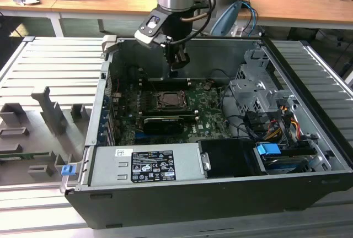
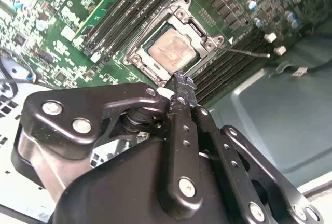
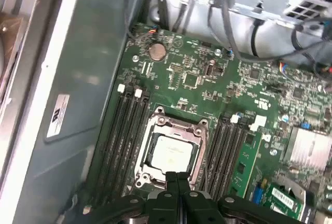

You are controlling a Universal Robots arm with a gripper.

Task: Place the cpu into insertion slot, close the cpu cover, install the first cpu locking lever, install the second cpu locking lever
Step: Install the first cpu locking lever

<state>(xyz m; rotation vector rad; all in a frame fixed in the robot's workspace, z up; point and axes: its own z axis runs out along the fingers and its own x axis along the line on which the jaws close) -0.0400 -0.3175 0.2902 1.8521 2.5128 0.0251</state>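
While the cpu (image 3: pixel 170 151) is sitting in the insertion slot (image 1: pixel 171 100), toward the far wall of the computer case (image 1: pixel 182 210), with the cpu cover (image 3: pixel 155 126) seemingly lying flat around it, I am hovering my end effector (image 2: pixel 181 81) close over the slot's edge, clenched on nothing. I am judging the lever step to be in hand. One thin locking lever (image 2: pixel 244 53) is sticking out free, calling for a steady push under its catch.

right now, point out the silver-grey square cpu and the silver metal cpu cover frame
cpu (image 3: pixel 170 154), first wrist view, middle of its metal face
cpu cover (image 3: pixel 177 125), first wrist view, on one frame bar
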